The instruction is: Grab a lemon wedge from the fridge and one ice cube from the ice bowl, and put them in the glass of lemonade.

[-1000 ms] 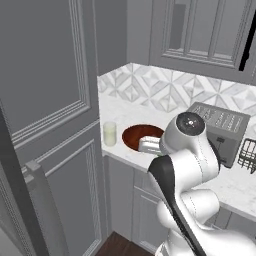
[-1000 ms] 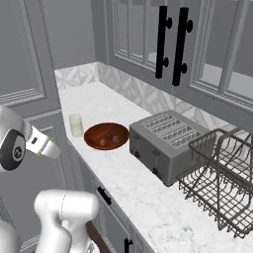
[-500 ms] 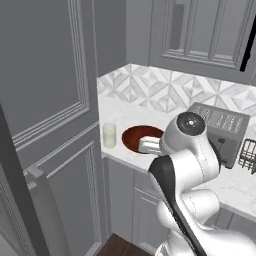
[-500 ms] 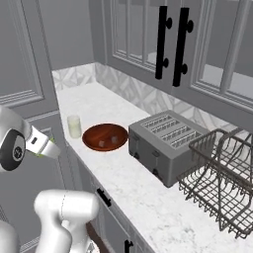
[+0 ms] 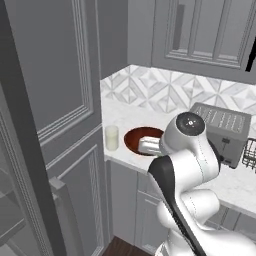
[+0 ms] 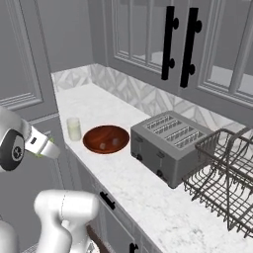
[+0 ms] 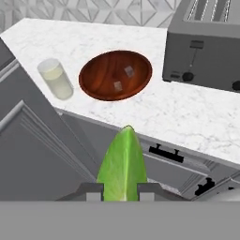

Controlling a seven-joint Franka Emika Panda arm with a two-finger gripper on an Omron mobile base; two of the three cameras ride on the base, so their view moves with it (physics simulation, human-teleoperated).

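While the gripper point(image 7: 121, 192) hung off the counter's point(image 7: 187, 112) front edge, its fingers point(image 7: 92, 189) were clamped on the smooth lemon wedge point(image 7: 122, 164). Beyond, the clear cylindrical glass point(image 7: 56, 78) stood just beside the round wooden bowl point(image 7: 116, 75).

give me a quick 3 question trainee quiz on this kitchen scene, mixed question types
1. True or false: the pincer is shut on the lemon wedge.
2. Multiple choice: what lies in the ice bowl? A) two ice cubes B) a spoon C) a lemon wedge
3. Fill in: the glass of lemonade stands on the counter beside the ice bowl, on the side away from the ____.

Key
1. True. In the hand view the wedge sits between the two fingertips.
2. A. Two ice cubes show in the bowl.
3. toaster.
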